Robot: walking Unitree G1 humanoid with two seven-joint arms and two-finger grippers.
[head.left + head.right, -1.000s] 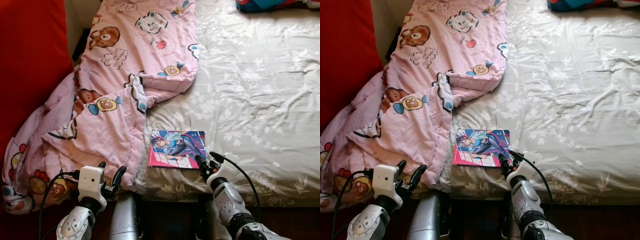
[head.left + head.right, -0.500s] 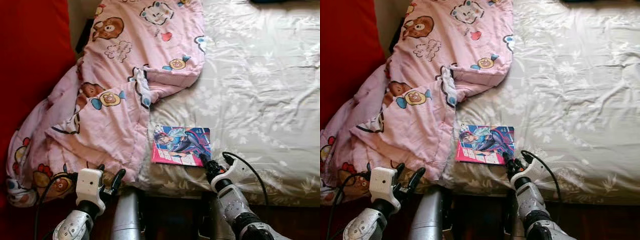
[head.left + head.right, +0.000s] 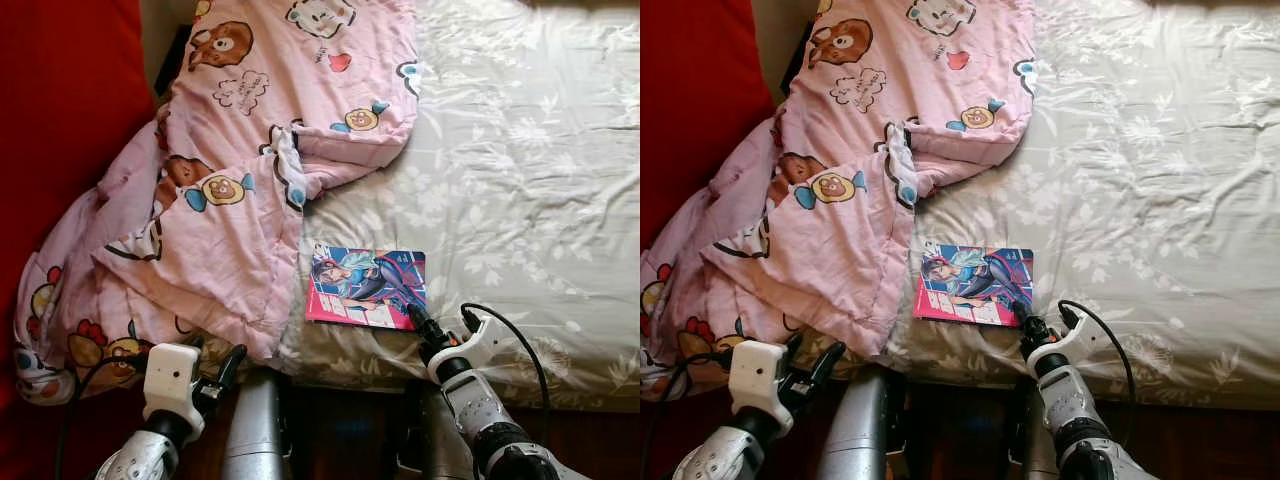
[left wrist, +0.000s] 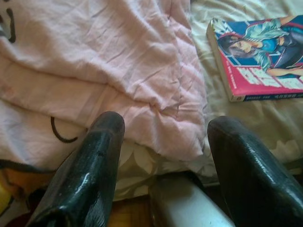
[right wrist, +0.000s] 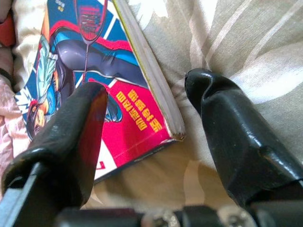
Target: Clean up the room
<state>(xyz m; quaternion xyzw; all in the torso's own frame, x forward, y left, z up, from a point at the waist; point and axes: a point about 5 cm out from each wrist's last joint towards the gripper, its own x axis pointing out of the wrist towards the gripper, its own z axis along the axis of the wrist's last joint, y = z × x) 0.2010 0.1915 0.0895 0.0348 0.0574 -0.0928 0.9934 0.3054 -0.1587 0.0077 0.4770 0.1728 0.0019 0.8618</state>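
A comic book (image 3: 366,287) with a blue and pink cover lies flat on the grey floral bed sheet (image 3: 530,180), near the bed's front edge. My right gripper (image 3: 440,322) is open at the book's near right corner. In the right wrist view one finger (image 5: 71,137) is over the cover and the other finger (image 5: 227,123) over the sheet, with the book's corner (image 5: 165,127) between them. A rumpled pink cartoon blanket (image 3: 250,180) covers the bed's left part and hangs over the edge. My left gripper (image 3: 215,350) is open and holds nothing, just below the blanket's hem (image 4: 156,99).
A red upholstered surface (image 3: 60,120) stands along the left. Dark wooden floor (image 3: 340,440) shows below the bed's edge, with my silver legs (image 3: 255,430) against it. The right part of the sheet is bare and wrinkled.
The view has shifted a little down the bed. My right gripper stays at the book's near right corner. My left gripper sits slightly lower in the picture.
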